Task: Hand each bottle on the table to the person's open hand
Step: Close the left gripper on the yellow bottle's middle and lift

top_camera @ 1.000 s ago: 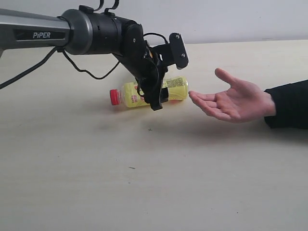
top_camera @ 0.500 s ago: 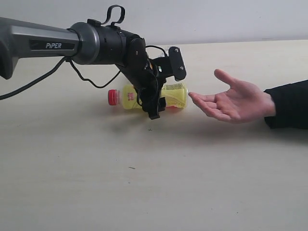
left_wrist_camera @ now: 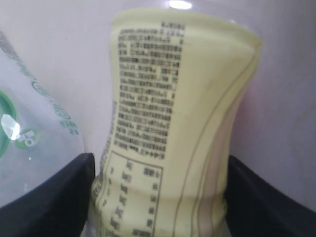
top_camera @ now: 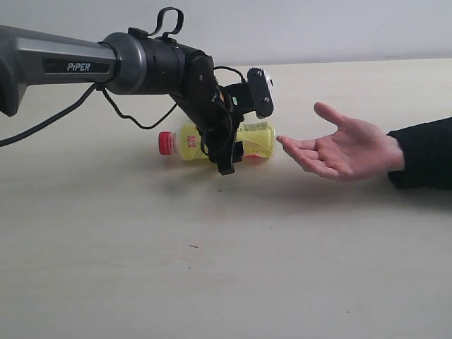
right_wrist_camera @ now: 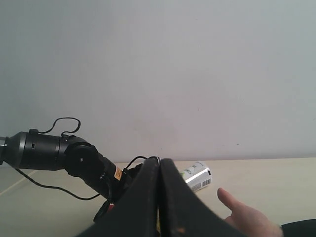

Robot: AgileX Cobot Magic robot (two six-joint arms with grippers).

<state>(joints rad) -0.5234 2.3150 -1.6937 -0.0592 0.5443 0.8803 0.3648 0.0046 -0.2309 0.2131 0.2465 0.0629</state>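
A yellow bottle (top_camera: 256, 138) with a red cap (top_camera: 166, 142) lies on its side on the pale table (top_camera: 212, 268). My left gripper (top_camera: 227, 152) straddles its middle, and in the left wrist view both black fingers (left_wrist_camera: 59, 197) press the printed yellow label (left_wrist_camera: 168, 123). Just right of the bottle's base, the person's open hand (top_camera: 346, 148) waits palm up, with a black cuff. A clear bottle with a green-white label (left_wrist_camera: 19, 128) lies behind the yellow one, mostly hidden in the exterior view. My right gripper (right_wrist_camera: 159, 165) is shut, held high and away. A white-and-silver bottle is in view in the right wrist view.
The left arm's black cable (top_camera: 134, 116) hangs near the table behind the bottle. A pale wall (right_wrist_camera: 158, 74) stands beyond the table's far edge. The person's sleeve (top_camera: 424, 152) lies along the table at the right.
The left gripper came down over the yellow bottle, and its fingers now sit on both sides of it. The bottle shifted slightly left. The hand has stayed still.
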